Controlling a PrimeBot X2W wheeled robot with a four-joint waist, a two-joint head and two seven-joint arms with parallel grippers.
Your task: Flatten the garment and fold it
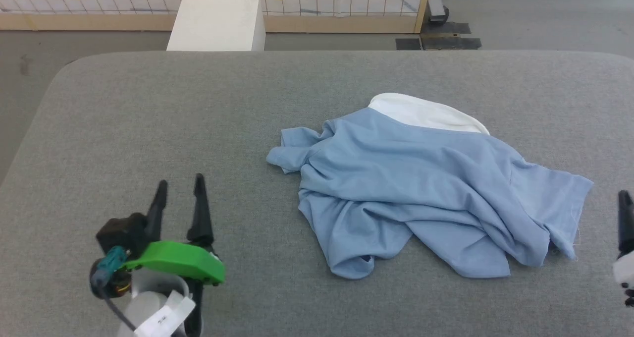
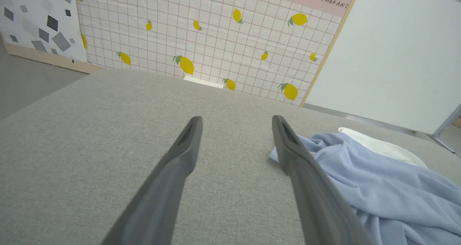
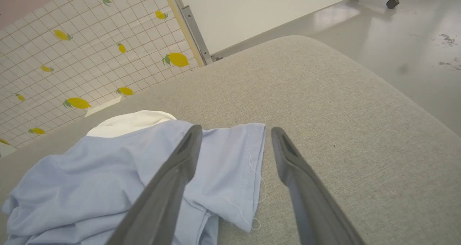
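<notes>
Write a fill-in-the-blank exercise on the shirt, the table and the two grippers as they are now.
1. The garment is light blue with a ____ collar.
2. It lies crumpled on the ____ table.
3. The left gripper stands with its jaws ____, apart from the garment.
4. The right gripper, jaws open over the garment's edge, holds ____.
Missing words: white; grey; open; nothing.

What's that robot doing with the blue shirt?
It is meant to flatten and fold the blue shirt. Right now the shirt lies crumpled on the grey table, nothing folded yet. Both claws are open and hold nothing: the left claw is off to one side of the shirt, the right claw by its other edge.
</notes>
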